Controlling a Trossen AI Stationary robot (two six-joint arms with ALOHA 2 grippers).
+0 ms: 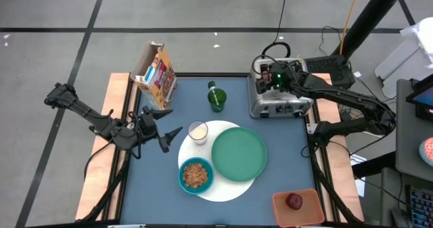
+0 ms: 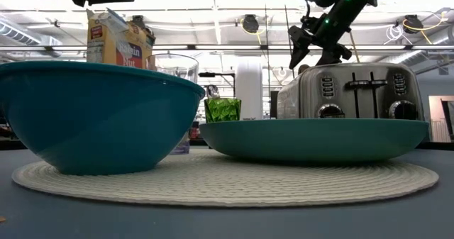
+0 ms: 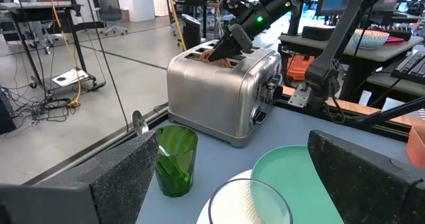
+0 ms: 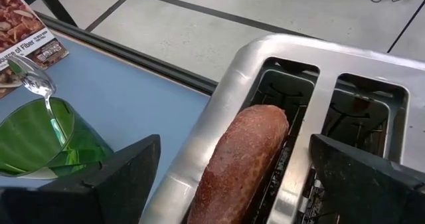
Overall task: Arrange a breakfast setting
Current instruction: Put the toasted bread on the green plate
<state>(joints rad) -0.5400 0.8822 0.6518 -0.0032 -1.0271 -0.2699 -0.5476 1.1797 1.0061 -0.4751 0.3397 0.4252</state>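
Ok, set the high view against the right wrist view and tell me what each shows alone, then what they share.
Only the high view shows the green plate, the teal bowl of cereal, the milk glass, the white round mat, the red fruit on the orange tray and the open left gripper.

Only the right wrist view shows the brown bagel standing in a toaster slot, between the open right gripper's fingers.

Both show the toaster, the cereal box, the green cup and the spoon in it.

right claw [image 3: 229,43] over toaster [image 3: 222,91] slots.
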